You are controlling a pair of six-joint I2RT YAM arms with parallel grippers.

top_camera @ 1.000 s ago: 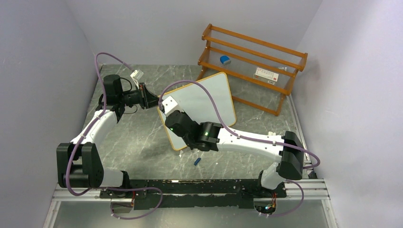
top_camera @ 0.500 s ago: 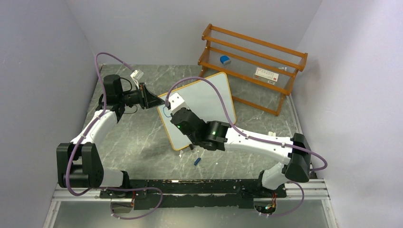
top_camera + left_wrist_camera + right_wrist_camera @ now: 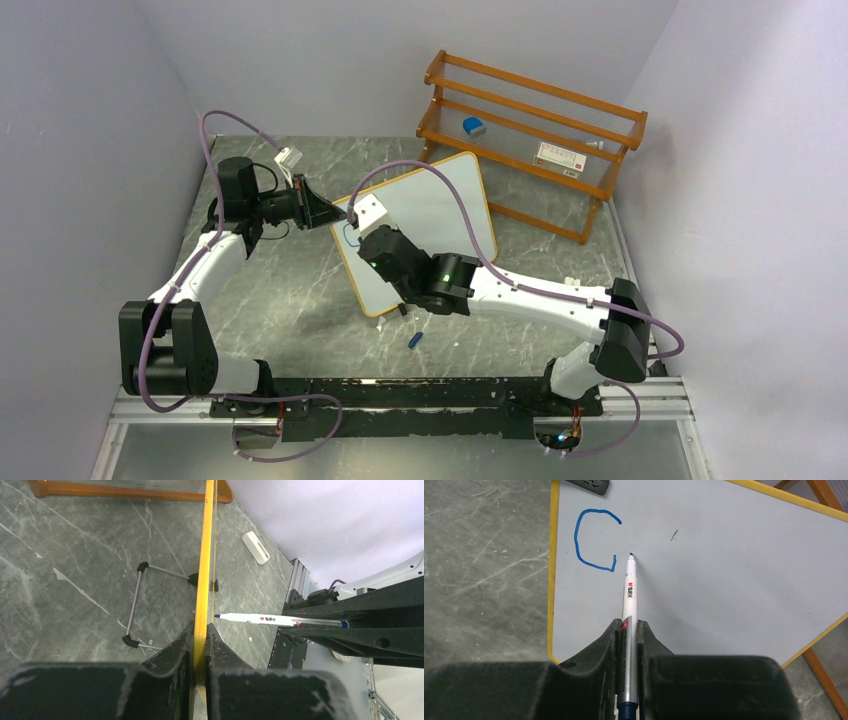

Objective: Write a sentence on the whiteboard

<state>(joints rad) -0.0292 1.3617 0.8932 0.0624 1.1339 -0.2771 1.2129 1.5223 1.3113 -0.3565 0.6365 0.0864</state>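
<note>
The whiteboard (image 3: 440,200) stands tilted on its feet at mid-table. My left gripper (image 3: 325,215) is shut on its left edge; in the left wrist view (image 3: 200,627) the jaws clamp the yellow frame (image 3: 204,555). My right gripper (image 3: 352,230) is shut on a white marker (image 3: 629,590), also visible in the left wrist view (image 3: 260,619). The marker's blue tip is at the board surface (image 3: 724,555), just right of a blue letter "C" (image 3: 591,540). Of the sentence, only this "C" shows.
A wooden rack (image 3: 530,120) stands at the back right, holding a blue eraser (image 3: 473,126) and a white box (image 3: 558,156). A blue marker cap (image 3: 415,340) lies on the table near the board's front corner. The board's wire stand (image 3: 137,605) rests behind it.
My right arm has moved only slightly with the marker. A blue "C" has appeared near the board's left edge. The left gripper has held still.
</note>
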